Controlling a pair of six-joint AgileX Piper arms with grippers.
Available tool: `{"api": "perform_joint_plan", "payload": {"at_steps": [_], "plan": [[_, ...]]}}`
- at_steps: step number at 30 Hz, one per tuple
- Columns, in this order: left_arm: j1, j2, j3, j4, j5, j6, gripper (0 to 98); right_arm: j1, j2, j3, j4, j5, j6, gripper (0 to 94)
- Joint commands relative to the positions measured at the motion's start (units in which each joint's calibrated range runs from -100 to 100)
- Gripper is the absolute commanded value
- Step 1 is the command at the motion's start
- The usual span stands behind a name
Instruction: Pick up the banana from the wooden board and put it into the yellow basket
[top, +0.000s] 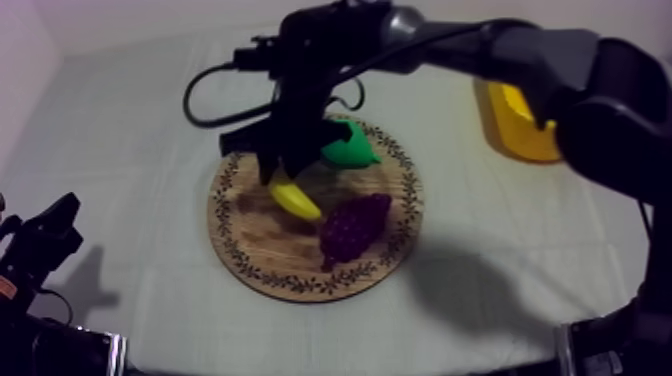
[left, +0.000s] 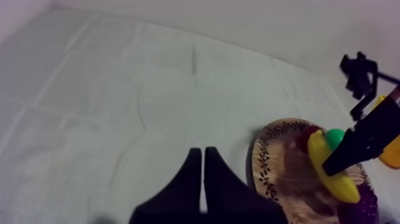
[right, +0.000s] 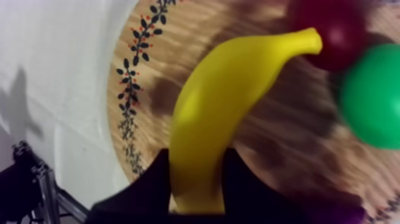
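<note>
Table (top: 120, 130) under pale cloth. My right arm comes in from the upper right and reaches down over the wooden board (top: 262, 240), which lies mid-table. Yellow basket (top: 520, 125) sits at the far right of the table, well apart from the board and partly behind the arm.

On the board: grapes (top: 355, 225) toward the near right, pear (top: 350, 150) at the far side, small red fruit (right: 327, 30) just beside the pear.

Banana (top: 295, 198): over the board's left half, clamped near its middle in the right tool (right: 196, 158), a finger on each side, one end pointing toward the red fruit. It looks barely clear of the wood, though I cannot be sure.

Left tool (left: 202, 179): fingers together, nothing held, parked low at the left, off the board.

Progress, as judged: grasp made, lift at most begun. Left to do: carry across to the basket, release inside.
</note>
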Motion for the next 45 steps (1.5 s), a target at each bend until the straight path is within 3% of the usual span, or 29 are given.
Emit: {"api": "perform_joint_plan", "payload": {"at_steps": [1,6,17,26,37,41,45], "plan": [[0.01,0.0,-0.03,-0.01,-0.01,0.0,0.1,1.01,-8.23,4.28,0.76,-0.24,0.4,8.4],[0.01,0.0,-0.03,-0.01,-0.01,0.0,0.1,4.3,-19.38,11.12,3.21,-0.62,0.99,8.5],[0.01,0.0,-0.03,-0.01,-0.01,0.01,0.1,18.6,-34.58,20.63,4.23,1.49,4.48,9.9],[0.01,0.0,-0.03,-0.01,-0.01,0.0,0.1,29.45,-34.57,23.66,6.74,-0.39,6.86,10.1],[0.01,0.0,-0.03,-0.01,-0.01,-0.01,0.1,34.88,-28.93,24.35,10.25,-6.7,6.81,11.9],[0.01,0.0,-0.03,-0.01,-0.01,0.0,0.1,35.15,-27.68,24.33,11.59,-7.84,6.2,22.6],[0.01,0.0,-0.03,-0.01,-0.01,-0.01,0.1,35.22,-27.55,25.44,12.49,-9.07,5.4,41.8]]}}
